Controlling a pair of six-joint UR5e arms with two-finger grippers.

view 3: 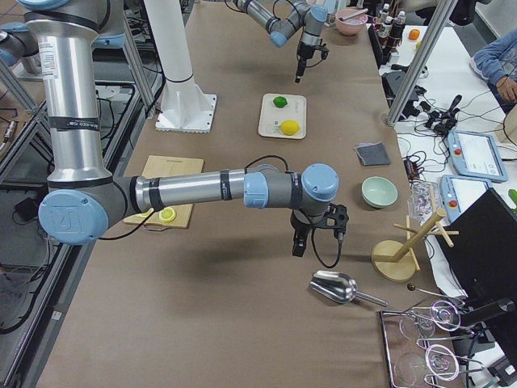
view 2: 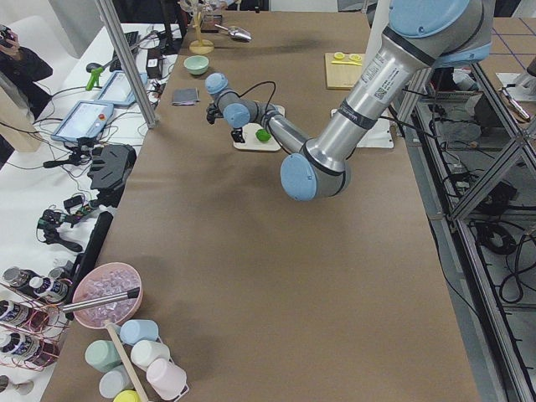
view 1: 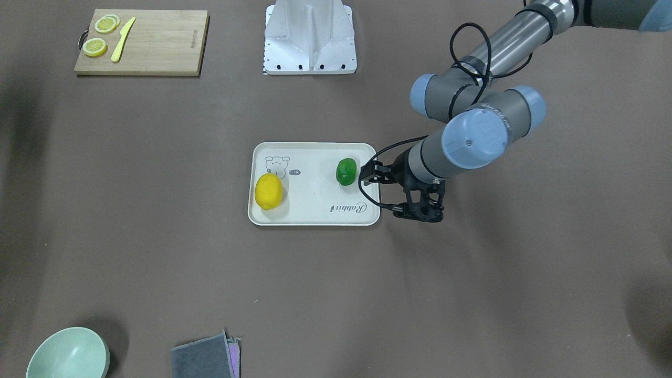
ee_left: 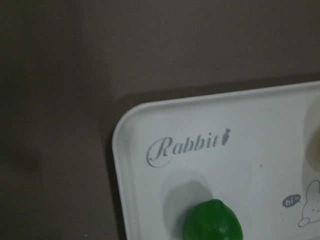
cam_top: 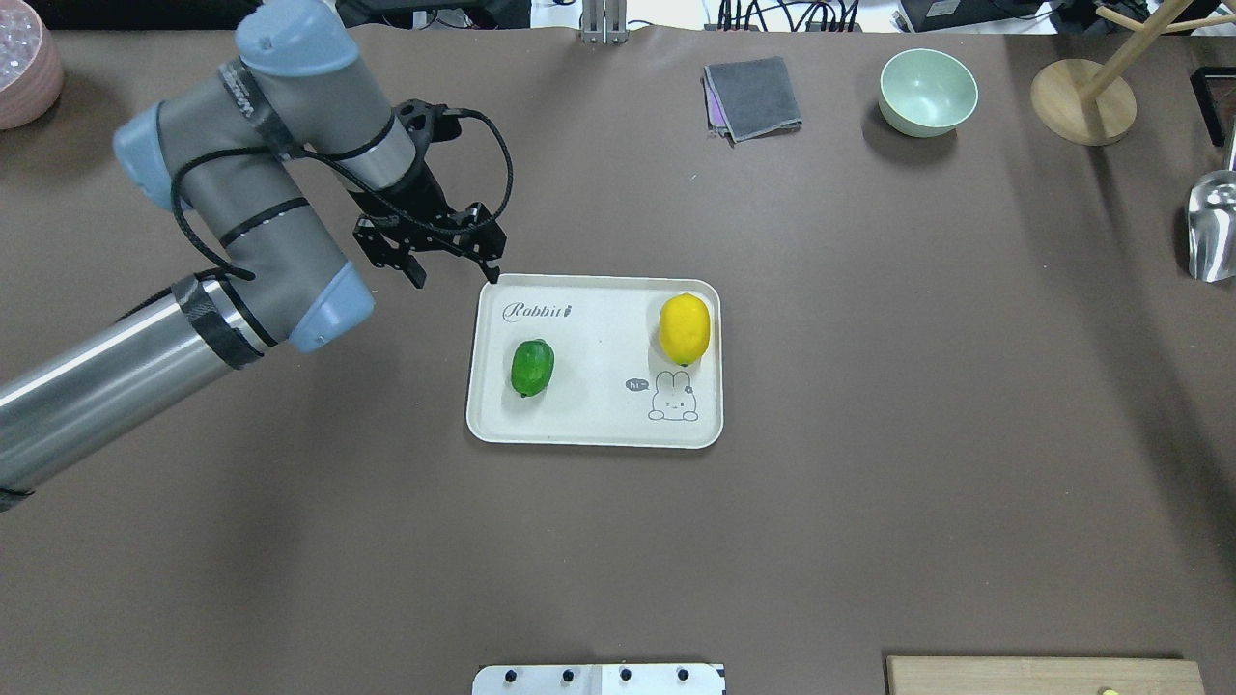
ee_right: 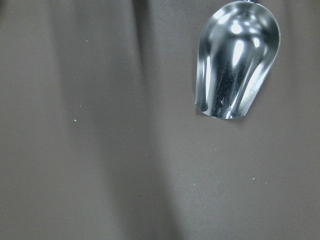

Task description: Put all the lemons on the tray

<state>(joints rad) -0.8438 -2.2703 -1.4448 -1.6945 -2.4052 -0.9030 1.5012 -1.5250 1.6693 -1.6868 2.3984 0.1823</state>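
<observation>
Nearest the lens, the left arm point(cam_top: 270, 251) holds the left gripper point(cam_top: 457, 277) wide open and empty off the 10 o'clock corner of the tray point(cam_top: 599, 347), presumably clear because the green lemon point(cam_top: 532, 367) (9 o'clock) and the yellow lemon point(cam_top: 685, 328) (2 o'clock) already lie on it.

Robotics lab: teach pendants point(view 3: 472, 153), cable tangles point(view 2: 502, 239), aluminium framing point(view 2: 126, 59) beside brown-covered table point(view 2: 251, 293).

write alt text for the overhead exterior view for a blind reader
A cream tray in the centre holds a green lemon and a yellow lemon, set apart. The left gripper, open and empty, hangs by the tray's far left corner. A green bowl and a grey cloth sit at the far edge.
</observation>
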